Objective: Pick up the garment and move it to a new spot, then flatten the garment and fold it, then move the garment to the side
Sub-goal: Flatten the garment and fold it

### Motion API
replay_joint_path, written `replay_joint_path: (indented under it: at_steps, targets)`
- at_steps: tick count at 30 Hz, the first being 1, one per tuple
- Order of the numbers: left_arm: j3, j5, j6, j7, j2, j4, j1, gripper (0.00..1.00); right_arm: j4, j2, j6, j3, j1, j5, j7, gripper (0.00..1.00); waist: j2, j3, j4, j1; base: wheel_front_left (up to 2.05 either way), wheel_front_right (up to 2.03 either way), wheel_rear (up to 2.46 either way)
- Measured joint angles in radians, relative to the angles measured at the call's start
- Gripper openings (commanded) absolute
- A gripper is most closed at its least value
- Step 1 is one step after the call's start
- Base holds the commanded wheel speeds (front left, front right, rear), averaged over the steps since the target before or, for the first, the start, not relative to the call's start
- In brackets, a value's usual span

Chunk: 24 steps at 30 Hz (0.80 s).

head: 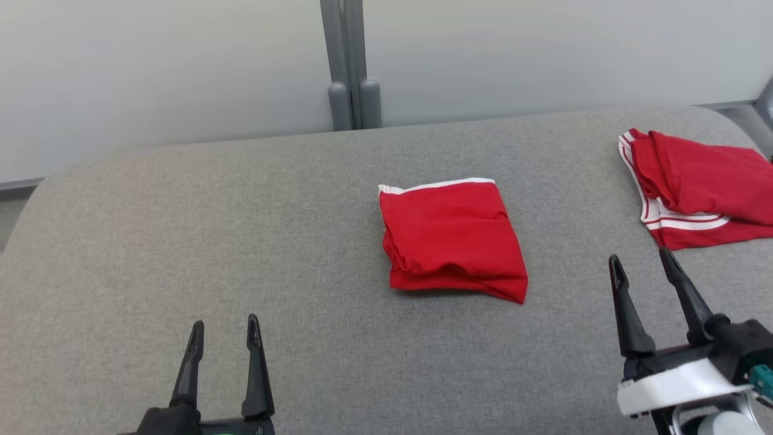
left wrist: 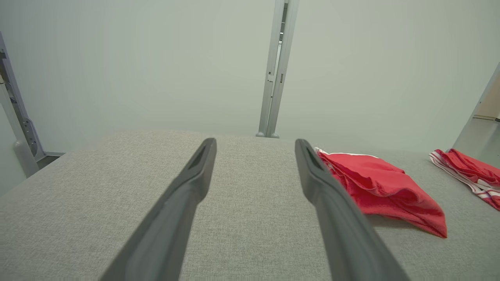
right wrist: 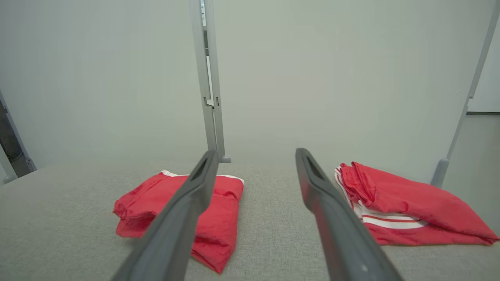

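- Both grippers sit at the bottom of the head view. The left gripper [head: 224,323] is at the lower left, its two dark fingers parted by a modest gap with nothing between them.
- At the lower right, the right gripper [head: 640,257] has its fingers spread about as wide, also empty and tilted slightly leftward.
- A folded red garment [head: 452,238] lies at the centre of the grey upholstered surface [head: 181,229], clear of both grippers. It forms a near-square packet, with its white-trimmed edge at the top and bunched layers along its left side.
- This packet lies up and to the left of the right fingers, and up and well to the right of the left ones. The right arm looks nearer, with the packet's lower right corner closest to it.
- Folding appears done, so moving the packet aside is probably what remains.
- A second red garment with white stripes [head: 700,187] rests loosely at the right edge, just above the right fingertips.
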Motion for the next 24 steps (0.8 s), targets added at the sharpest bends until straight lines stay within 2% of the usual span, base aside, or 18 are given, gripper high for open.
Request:
replay_joint_path:
  at_steps: [9, 24]
  targets:
    - [-0.005, 0.012, -0.027, 0.000, 0.000, 0.032, 0.044, 1.00, 0.004, 0.034, 0.000, 0.009, 0.107, -0.024, 0.000, 1.00, 0.0000, -0.055, 0.033, 0.0000, 0.00, 0.00, 0.00]
    - [-0.002, 0.054, -0.031, 0.000, 0.000, 0.052, 0.051, 1.00, 0.022, 0.062, 0.000, 0.015, 0.123, -0.039, 0.000, 1.00, 0.0000, -0.081, 0.067, 0.0000, 0.00, 0.00, 0.00]
